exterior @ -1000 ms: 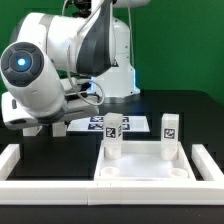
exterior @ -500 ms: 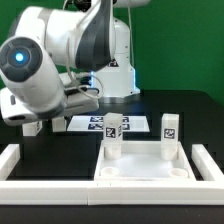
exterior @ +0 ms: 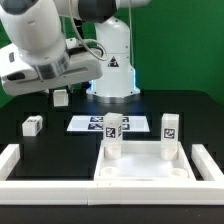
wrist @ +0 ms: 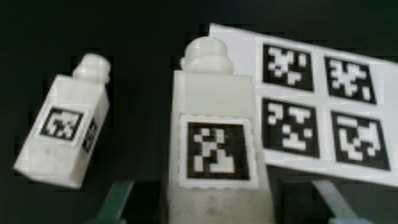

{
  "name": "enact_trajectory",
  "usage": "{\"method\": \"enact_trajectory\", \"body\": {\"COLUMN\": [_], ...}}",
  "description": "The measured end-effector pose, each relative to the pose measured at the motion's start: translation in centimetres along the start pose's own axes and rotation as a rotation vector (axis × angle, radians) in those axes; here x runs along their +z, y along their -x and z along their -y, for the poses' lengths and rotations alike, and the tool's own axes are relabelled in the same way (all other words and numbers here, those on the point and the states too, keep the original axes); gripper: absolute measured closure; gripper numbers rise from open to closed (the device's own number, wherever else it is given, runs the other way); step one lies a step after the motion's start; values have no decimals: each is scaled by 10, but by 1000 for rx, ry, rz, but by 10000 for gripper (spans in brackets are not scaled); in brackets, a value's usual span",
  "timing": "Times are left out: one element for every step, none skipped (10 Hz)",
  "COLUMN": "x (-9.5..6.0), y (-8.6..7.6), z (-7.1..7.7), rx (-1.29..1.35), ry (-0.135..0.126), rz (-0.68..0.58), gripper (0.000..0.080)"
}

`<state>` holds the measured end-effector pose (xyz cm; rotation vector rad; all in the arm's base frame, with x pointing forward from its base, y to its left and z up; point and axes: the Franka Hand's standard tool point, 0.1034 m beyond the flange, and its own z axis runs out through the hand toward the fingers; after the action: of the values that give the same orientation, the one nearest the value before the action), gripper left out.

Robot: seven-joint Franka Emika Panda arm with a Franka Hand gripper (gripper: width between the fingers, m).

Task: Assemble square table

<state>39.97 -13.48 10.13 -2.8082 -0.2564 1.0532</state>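
Claw (exterior: 61,89): closed on one held leg (exterior: 61,98), judged from the leg hanging clear of the worktop (exterior: 190,108). In the wrist view it ran up between the two fingers (wrist: 121,200), tag side to the camera and rounded stud outermost.

Held leg, handling: probably light, stiff and smooth plastic. It was likely to twist or slip if pinched near an end. The flat sides of the mid-body looked the best hold, leaving the stud free.

Loose leg (exterior: 32,125): lay on its side below the claw, toward the exterior view's left, apart from everything else.

Two upright legs (exterior: 114,135): stood along the far edge of the square top (exterior: 145,166), lower than the claw and toward the exterior view's right.

Square top, handling: rigid and bulkier, and the rim looked the only grippable part.

Marker board (exterior: 88,124): flat, almost beneath the claw.

Rail (exterior: 40,188): white, bordering the near side.

Worktop: black, matt. Room: green backdrop (exterior: 180,40).
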Motion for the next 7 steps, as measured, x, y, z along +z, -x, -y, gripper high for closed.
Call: {"method": "enact_trajectory", "body": {"x": [-2,-6,-21,-45,-71,-95,-105], "y": [-1,-5,-13,-19,-23,-23,-21], "z": [-1,0,6,21,32,39,30], "rx": [0,0,2,-7,-2,-6,-25], "ry": [8,16,18,12,15,28,50], "rz": [-71,-141,-208,-264,-331,-400,-493], "gripper": [509,509,509,509,509,509,509]}}
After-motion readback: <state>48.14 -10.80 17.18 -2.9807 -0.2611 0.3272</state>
